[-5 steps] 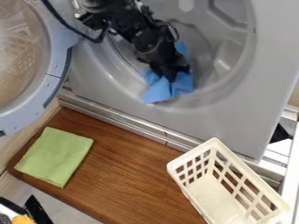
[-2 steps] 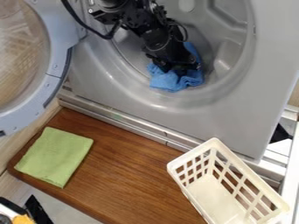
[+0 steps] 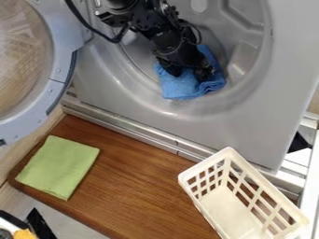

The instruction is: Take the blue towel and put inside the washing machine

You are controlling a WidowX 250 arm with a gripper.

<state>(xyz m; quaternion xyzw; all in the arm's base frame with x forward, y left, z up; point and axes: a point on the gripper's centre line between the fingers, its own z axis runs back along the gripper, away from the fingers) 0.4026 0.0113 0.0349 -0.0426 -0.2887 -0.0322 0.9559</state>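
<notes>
Blue towel: the towel lay bunched within the round opening of the washing machine, low on its inner curve and beneath the gripper.
Towel's direction: its wider part spread to the lower left, and a narrower fold ran up past the right side of the gripper in the view, its top leaning a little left. The lower edge slanted gently upward to the right. The overall long axis could not be fixed, as the gripper covered the middle.
Gripper: the black gripper pointed down into the opening, its two fingers parted, with blue cloth showing between and below them; the fingertips were against the towel.
Arm: the black arm entered from the top edge and slanted down to the right, a dark cable looping on its left.
Door: the machine's round door stood open at the left.
Board: a brown wooden surface lay below the machine.
Green cloth: a flat, folded cloth lay on the wood's left part.
Basket: a cream lattice basket sat at the lower right, its long axis running from upper left to lower right.
</notes>
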